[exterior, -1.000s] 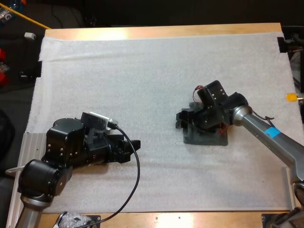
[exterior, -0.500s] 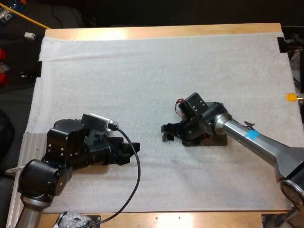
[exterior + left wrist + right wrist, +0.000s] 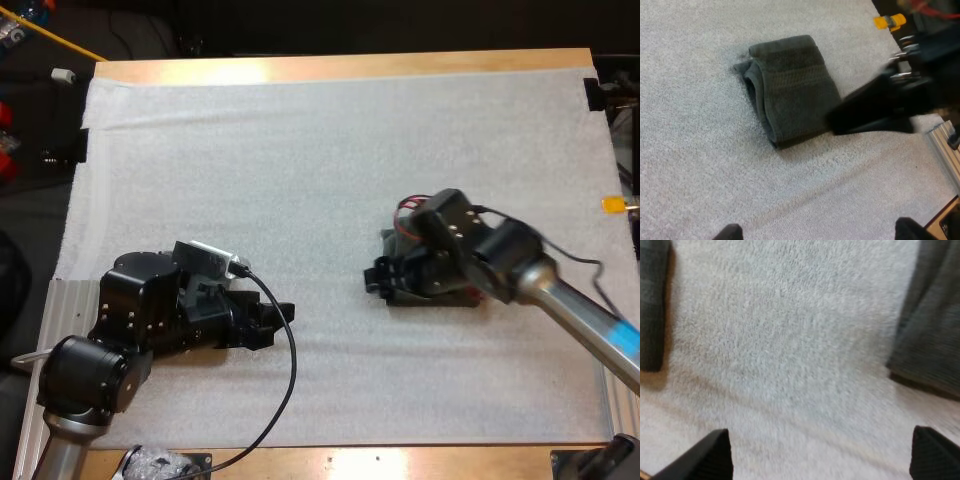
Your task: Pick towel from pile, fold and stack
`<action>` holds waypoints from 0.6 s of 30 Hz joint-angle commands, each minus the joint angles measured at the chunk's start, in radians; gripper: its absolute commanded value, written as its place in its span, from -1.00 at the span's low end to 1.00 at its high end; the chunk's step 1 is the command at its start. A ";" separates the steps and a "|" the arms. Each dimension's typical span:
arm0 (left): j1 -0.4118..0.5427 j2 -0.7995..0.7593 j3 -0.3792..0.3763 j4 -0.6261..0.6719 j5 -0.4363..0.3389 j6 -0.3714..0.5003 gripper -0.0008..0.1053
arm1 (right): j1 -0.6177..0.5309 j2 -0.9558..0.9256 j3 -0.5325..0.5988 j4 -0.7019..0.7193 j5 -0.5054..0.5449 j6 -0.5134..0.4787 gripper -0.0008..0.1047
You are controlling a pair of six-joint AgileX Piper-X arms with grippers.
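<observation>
- My left gripper point(image 3: 278, 322) has not moved in the last second. Its fingers point(image 3: 912, 231) stand apart over bare white mat point(image 3: 300, 150), holding nothing.
- Ahead of it and well apart lies the folded towel point(image 3: 790, 95), flat on the mat and in the same place as before.
- My right gripper point(image 3: 380, 282) reached out past the towel half a second ago and has since lifted up and back towards the towel's edge. Its fingers point(image 3: 715, 452) are spread and hold nothing, with mat between them.
- I judge the fold finished and the towel released. Stacking or fetching another towel comes next.
</observation>
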 commanded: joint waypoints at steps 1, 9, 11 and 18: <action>-0.003 -0.006 -0.009 -0.005 0.008 0.001 0.14 | 0.001 -0.027 -0.006 0.032 0.021 -0.015 0.34; -0.003 -0.006 -0.009 -0.003 0.008 0.008 0.14 | 0.001 -0.306 -0.006 0.179 0.194 -0.026 0.34; -0.003 -0.006 -0.009 -0.003 0.008 0.023 0.14 | 0.001 -0.360 -0.006 0.203 0.218 -0.026 0.34; -0.003 -0.001 -0.009 -0.006 0.008 0.037 0.15 | 0.001 -0.553 -0.006 0.261 0.238 -0.026 0.34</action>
